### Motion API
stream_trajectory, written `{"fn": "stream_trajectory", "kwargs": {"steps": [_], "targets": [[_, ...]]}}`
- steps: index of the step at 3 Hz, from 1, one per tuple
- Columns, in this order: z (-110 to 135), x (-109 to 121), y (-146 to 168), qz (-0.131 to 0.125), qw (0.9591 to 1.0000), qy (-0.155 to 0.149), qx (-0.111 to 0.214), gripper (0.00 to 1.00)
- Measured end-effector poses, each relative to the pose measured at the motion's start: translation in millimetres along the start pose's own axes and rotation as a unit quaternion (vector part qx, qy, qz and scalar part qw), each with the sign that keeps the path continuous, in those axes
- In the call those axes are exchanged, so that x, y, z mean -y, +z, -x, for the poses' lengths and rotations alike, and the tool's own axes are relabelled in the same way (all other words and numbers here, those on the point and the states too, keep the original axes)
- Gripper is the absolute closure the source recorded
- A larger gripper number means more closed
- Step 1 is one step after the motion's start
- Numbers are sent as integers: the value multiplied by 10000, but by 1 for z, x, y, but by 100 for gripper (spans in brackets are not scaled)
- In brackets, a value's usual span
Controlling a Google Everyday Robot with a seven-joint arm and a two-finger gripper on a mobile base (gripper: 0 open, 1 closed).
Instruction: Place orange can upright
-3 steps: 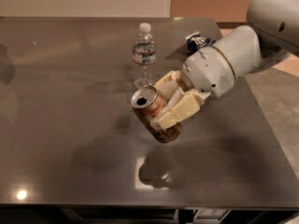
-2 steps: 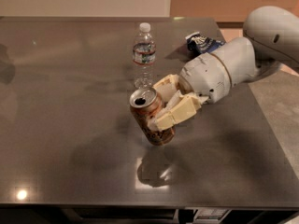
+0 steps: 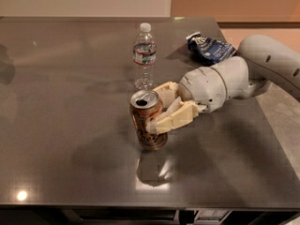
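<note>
The orange can (image 3: 148,120) stands nearly upright on the dark grey table (image 3: 65,125), silver top up, its base at or just above the surface. My gripper (image 3: 161,108) comes in from the right and is shut on the can, one cream finger (image 3: 171,121) across its front right side and the other behind it. The white arm (image 3: 262,69) reaches in from the right edge.
A clear plastic water bottle (image 3: 144,55) stands upright just behind the can. A crumpled blue snack bag (image 3: 208,47) lies at the back right near the table's edge. The table's front edge runs along the bottom, the right edge beside the arm.
The can has been turned from tilted toward upright and lowered to the table. The arm has swung lower and more level. The bottle and bag have not moved.
</note>
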State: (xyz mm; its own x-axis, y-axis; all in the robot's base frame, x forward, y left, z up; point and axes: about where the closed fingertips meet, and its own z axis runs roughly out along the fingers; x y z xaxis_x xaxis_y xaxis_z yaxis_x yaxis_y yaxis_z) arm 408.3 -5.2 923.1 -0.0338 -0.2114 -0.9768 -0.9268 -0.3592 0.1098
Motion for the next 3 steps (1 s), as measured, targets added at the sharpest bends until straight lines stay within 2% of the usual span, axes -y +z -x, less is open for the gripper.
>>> {"fn": "stream_trajectory", "kwargs": {"steps": [1,3], "targets": [[-4,2,1,14,9996,-72,291,100],[-15,4,3,-110,9981,-294,526,100]]}}
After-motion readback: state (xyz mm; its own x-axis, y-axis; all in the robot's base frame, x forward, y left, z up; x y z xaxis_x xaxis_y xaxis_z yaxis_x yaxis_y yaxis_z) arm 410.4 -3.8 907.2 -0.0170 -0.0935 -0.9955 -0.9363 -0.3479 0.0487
